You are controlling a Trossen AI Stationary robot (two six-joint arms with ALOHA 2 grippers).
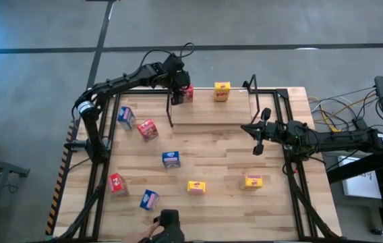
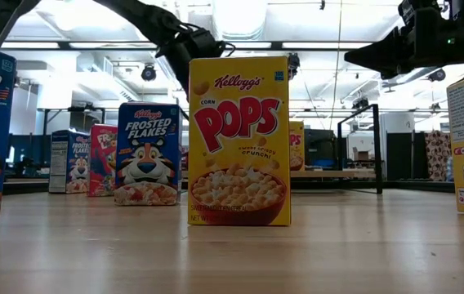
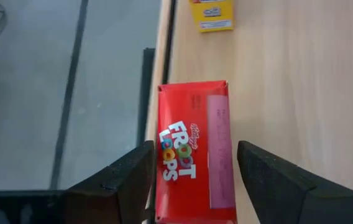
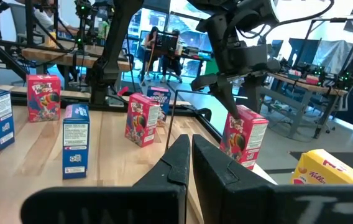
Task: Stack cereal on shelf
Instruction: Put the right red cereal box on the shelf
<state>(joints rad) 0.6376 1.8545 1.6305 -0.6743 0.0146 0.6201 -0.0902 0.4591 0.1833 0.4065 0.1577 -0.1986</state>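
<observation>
Red cardboard Froot Loops box (image 3: 195,149) is standing at the wooden shelf's (image 1: 212,111) back edge between the left gripper's (image 3: 192,180) parted fingers (not gripping), risking a toppling nudge.

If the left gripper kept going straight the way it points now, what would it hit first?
The left gripper points down at the red Froot Loops box standing on the shelf, its open fingers on either side. It would likely slide down around the box, then meet the shelf board; depth is unclear.
</observation>
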